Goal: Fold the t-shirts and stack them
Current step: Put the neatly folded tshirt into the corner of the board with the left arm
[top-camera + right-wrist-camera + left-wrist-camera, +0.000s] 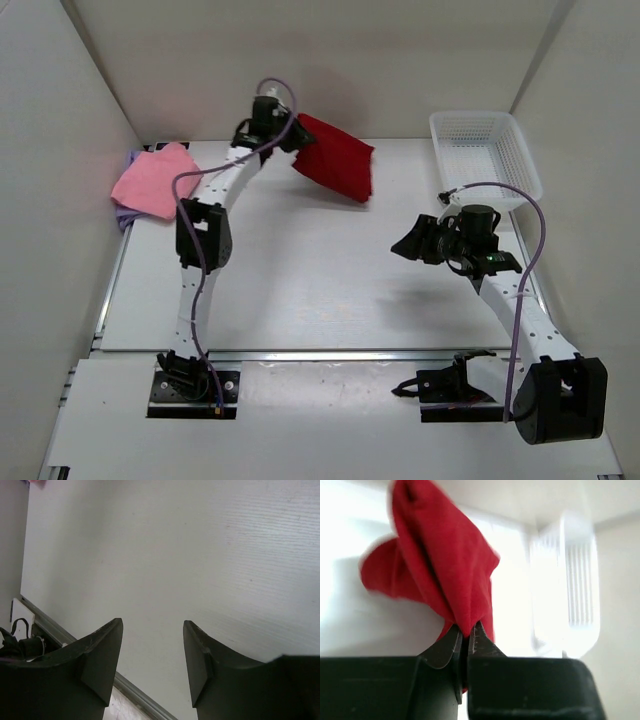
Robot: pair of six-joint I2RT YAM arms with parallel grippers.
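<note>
— Top external view has the dark red t-shirt (335, 158) at the far side of the table (300, 290), hanging off the left gripper (290, 135). Is that a real grip?

— Yes. In the left wrist view the jaws are pressed together on a fold of the red fabric, and the cloth drapes away from the pinch. I cannot tell whether its lower edge touches the table.

— Where are the other two?

— The pink t-shirt (150, 180) lies in the far left corner on top of the lavender t-shirt (124, 216), which shows only as an edge. They look folded and stacked to me.

— So which step is this?

— From above, the red one has a fairly neat four-sided outline. I'd judge it already folded and being picked up to go on that pile, though I can't be sure of the fold.

— What about the right gripper (412, 245)?

— Its jaws are about half open and hold nothing. It hovers over bare table on the right, near the white basket (470, 118) and well apart from the shirt.

— And the next move?

— It should lift the shirt clear, carry it left over the pink one and set it down square before letting go. With a single pinch the fold may fall open, so it should go gently.
</note>
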